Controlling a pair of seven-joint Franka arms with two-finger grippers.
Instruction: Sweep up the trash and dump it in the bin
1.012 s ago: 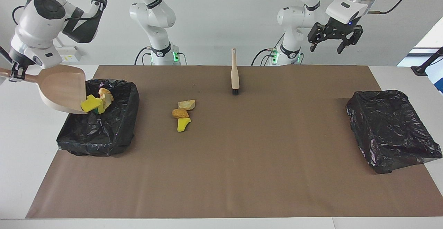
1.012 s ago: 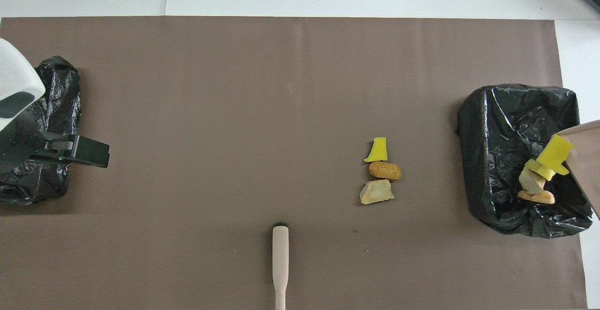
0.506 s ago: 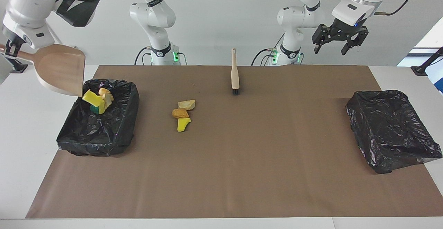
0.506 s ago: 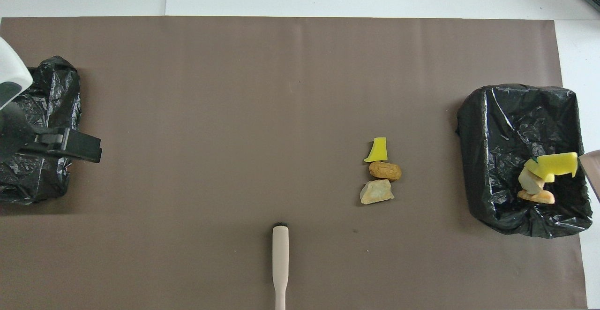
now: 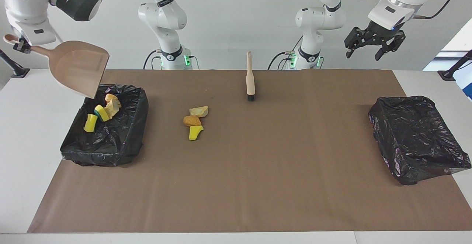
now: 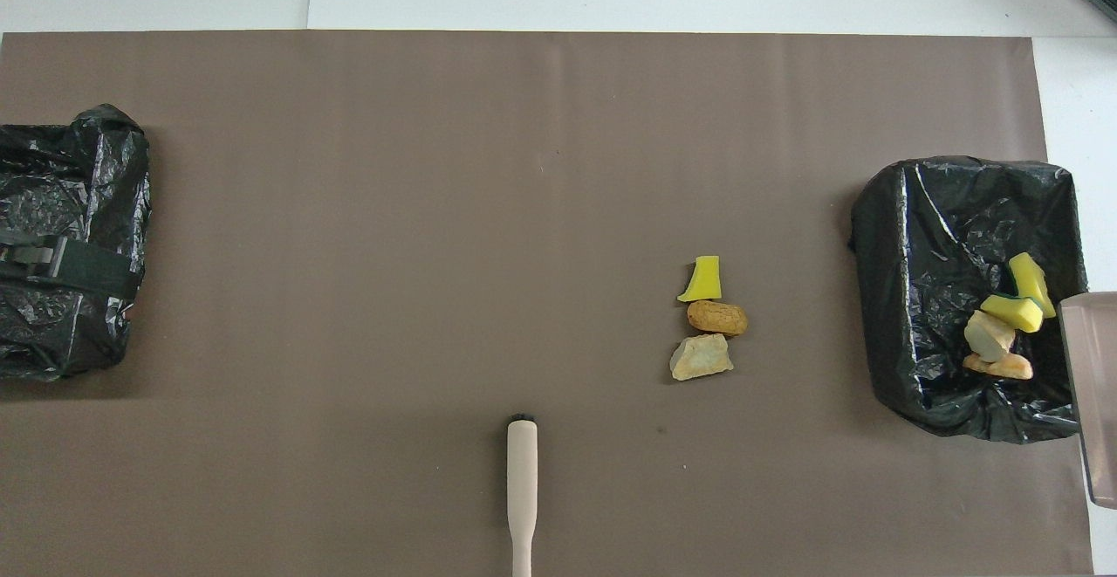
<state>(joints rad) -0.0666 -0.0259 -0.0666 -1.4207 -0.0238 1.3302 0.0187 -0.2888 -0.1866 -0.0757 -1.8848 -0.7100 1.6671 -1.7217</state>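
Observation:
Three trash chunks [image 5: 193, 120] lie together on the brown mat, also in the overhead view [image 6: 711, 319]. Several more chunks [image 5: 101, 111] lie in the black-lined bin [image 5: 121, 133] at the right arm's end, also seen from overhead [image 6: 1003, 328]. My right gripper [image 5: 19, 45] is shut on the handle of the pink-tan dustpan [image 5: 79, 68], held tilted in the air over the bin's edge; its lip shows in the overhead view [image 6: 1091, 394]. The dustpan looks empty. My left gripper [image 5: 375, 47] is open and empty, raised high at the left arm's end.
A wooden-handled brush [image 5: 250, 76] lies on the mat nearer to the robots than the loose chunks, also seen from overhead [image 6: 522, 490]. A second black-lined bin [image 5: 416, 137] sits at the left arm's end, empty as far as shown.
The right arm has lifted the dustpan up and away from the bin; the last yellow chunks have dropped off it into the bin. The left gripper has drifted outward.

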